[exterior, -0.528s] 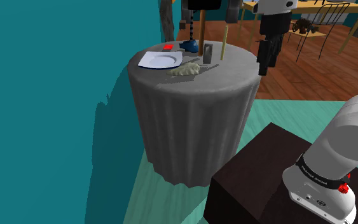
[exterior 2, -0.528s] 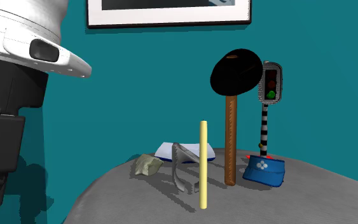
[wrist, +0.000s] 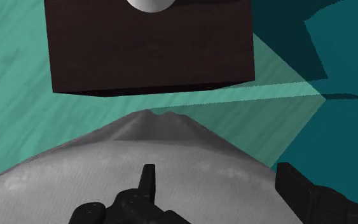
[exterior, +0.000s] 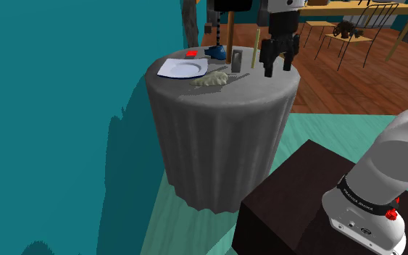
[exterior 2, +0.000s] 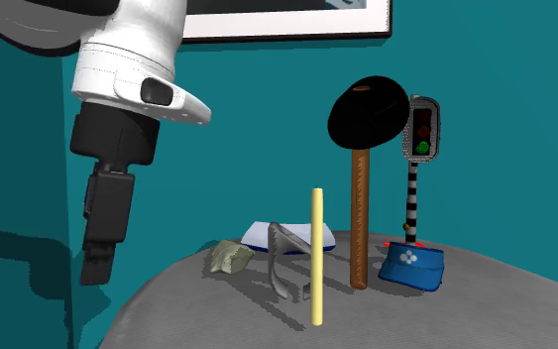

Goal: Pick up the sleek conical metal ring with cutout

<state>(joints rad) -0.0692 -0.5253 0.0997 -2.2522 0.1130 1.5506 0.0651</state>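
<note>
Gripper (exterior: 277,67) spread, nothing between its 2 fingers (wrist: 147,179), hanging over the grey table (exterior: 224,109) edge. Metal ring (exterior 2: 281,260) stands on edge mid-table, just beyond the yellow stick (exterior: 255,49) toward the shoulder view's left.

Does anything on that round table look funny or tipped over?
Nothing is tipped over, but some things stand oddly. The thin yellow stick balances straight up on its end, and the black-headed mallet stands on its handle tip, with nothing holding either. The grey metal ring beside them also stands upright.
</note>
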